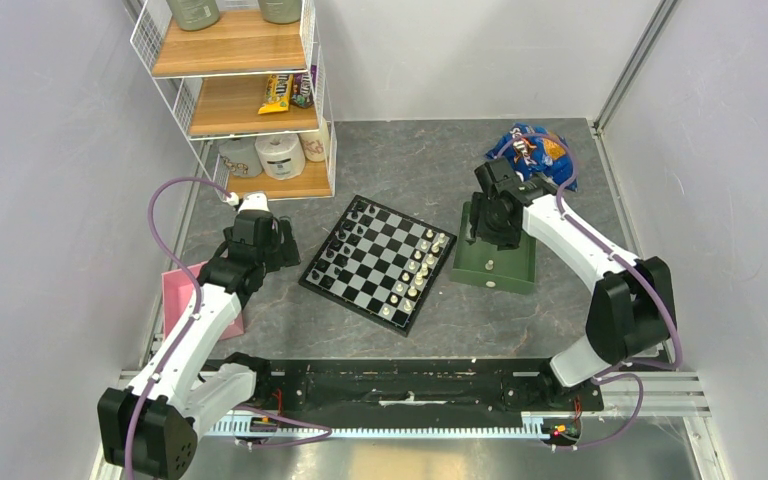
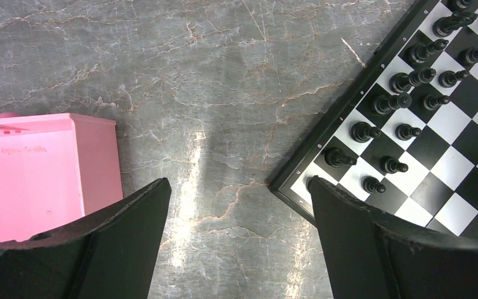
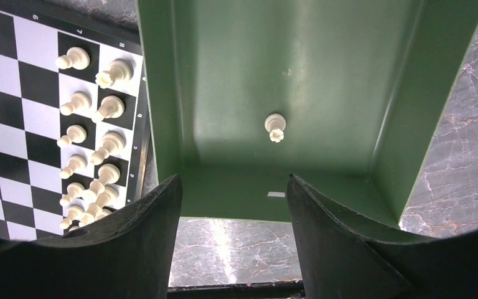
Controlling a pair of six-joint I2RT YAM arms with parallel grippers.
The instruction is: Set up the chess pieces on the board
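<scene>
The board (image 1: pixel 375 262) lies at the table's middle, turned diagonally. Cream-white chess pieces (image 1: pixel 415 270) stand in two rows along its right edge, and in the right wrist view these chess pieces (image 3: pixel 90 134) show on the board (image 3: pixel 3 93) at the left. One white piece (image 3: pixel 275 126) lies alone in the green tray (image 3: pixel 224 75). My right gripper (image 3: pixel 233 179) hovers open over the tray, holding nothing. Left of the board (image 2: pixel 454 168), my left gripper (image 2: pixel 239 182) hangs open over bare table. Black pieces (image 2: pixel 404 81) fill the board's left rows.
The green tray (image 1: pixel 495 262) sits just right of the board. A pink box (image 1: pixel 185 295) stands by the left arm. A wire shelf (image 1: pixel 250 90) with toilet rolls and sweets is at the back left, and a blue snack bag (image 1: pixel 530 150) at the back right.
</scene>
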